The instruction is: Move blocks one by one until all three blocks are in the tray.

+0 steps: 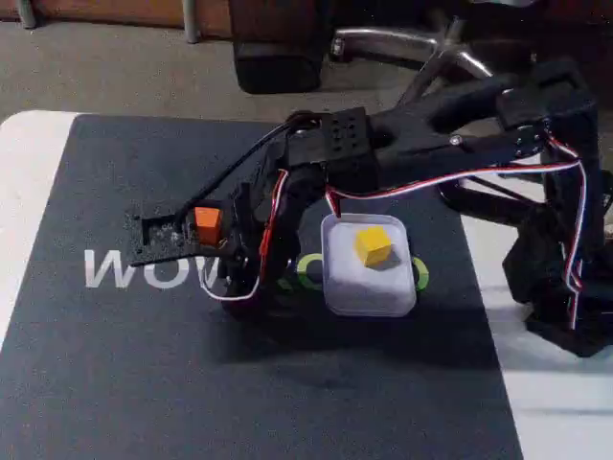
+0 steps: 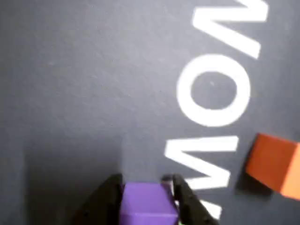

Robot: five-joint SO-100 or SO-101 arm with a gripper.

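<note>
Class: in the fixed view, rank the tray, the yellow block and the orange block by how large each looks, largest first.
1. The tray, clearly largest.
2. The yellow block and the orange block look about alike; the arm partly hides the orange one, so I won't rank them.

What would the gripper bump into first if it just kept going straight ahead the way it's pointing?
Probably nothing: the gripper, shut on the purple block, points across bare dark mat. The orange block sits off to the right in the wrist view.
</note>
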